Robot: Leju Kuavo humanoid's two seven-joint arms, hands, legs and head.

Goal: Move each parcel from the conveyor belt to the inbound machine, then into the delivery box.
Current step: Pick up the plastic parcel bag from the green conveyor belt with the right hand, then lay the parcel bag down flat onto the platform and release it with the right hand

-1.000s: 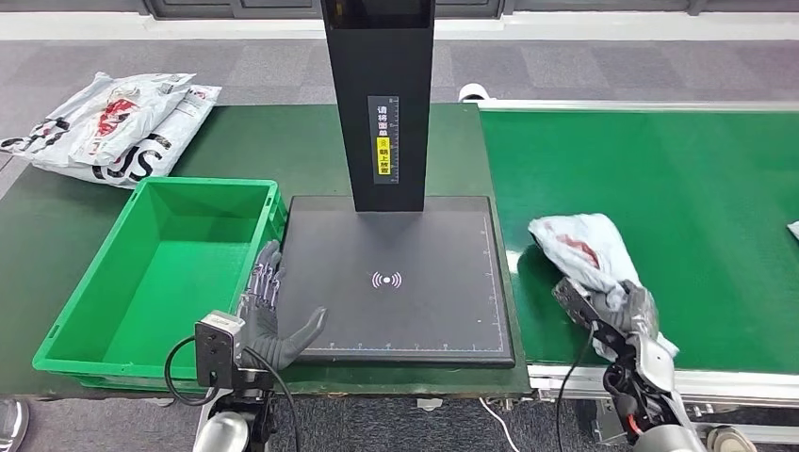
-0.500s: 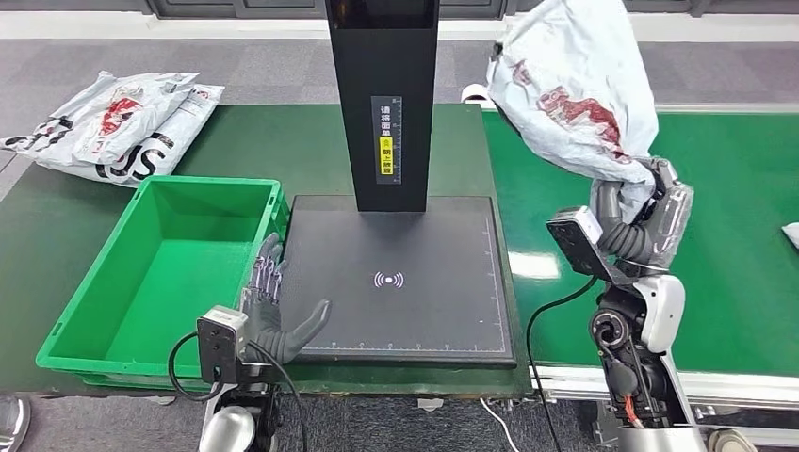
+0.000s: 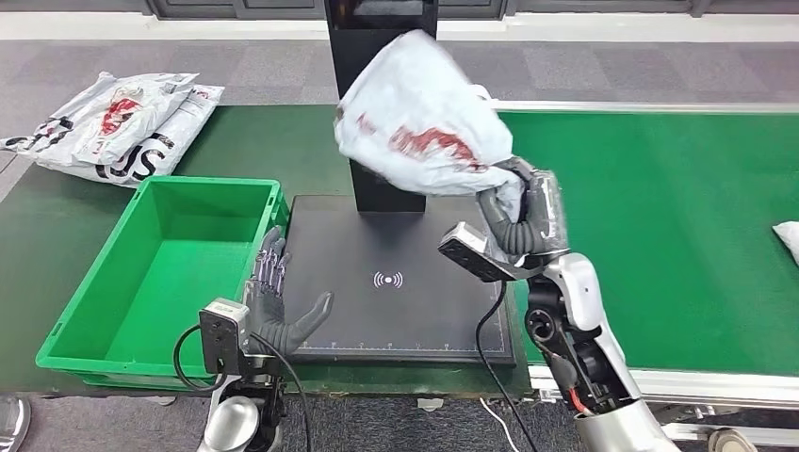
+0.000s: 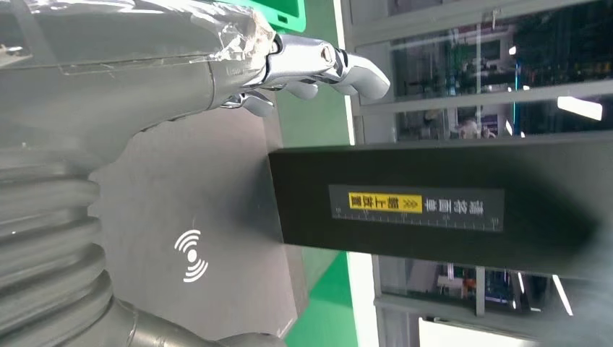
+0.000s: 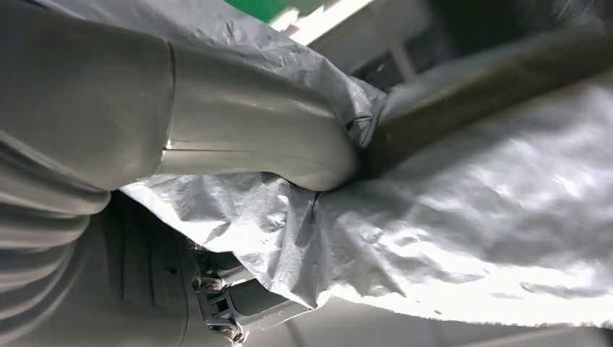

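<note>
My right hand point(image 3: 516, 215) grips a white plastic parcel point(image 3: 420, 124) with red print and holds it up in the air over the black inbound machine pad point(image 3: 405, 311), in front of its black post point(image 3: 377, 24). Up close, the crinkled parcel point(image 5: 448, 217) lies under my thumb point(image 5: 238, 137). My left hand point(image 3: 275, 306) rests open at the pad's near left corner, beside the green delivery box point(image 3: 85, 311), with nothing in it; its fingers point(image 4: 318, 65) are spread above the pad point(image 4: 188, 188). The green conveyor belt point(image 3: 678, 217) lies to the right.
Two more white parcels point(image 3: 113, 122) lie on the dark green table behind the box. Another white parcel point(image 3: 787, 240) peeks in at the belt's right edge. The box is empty inside.
My right arm has lifted the parcel off the belt and swung it left, from over the belt's edge to above the machine pad. The left hand has stayed put.
</note>
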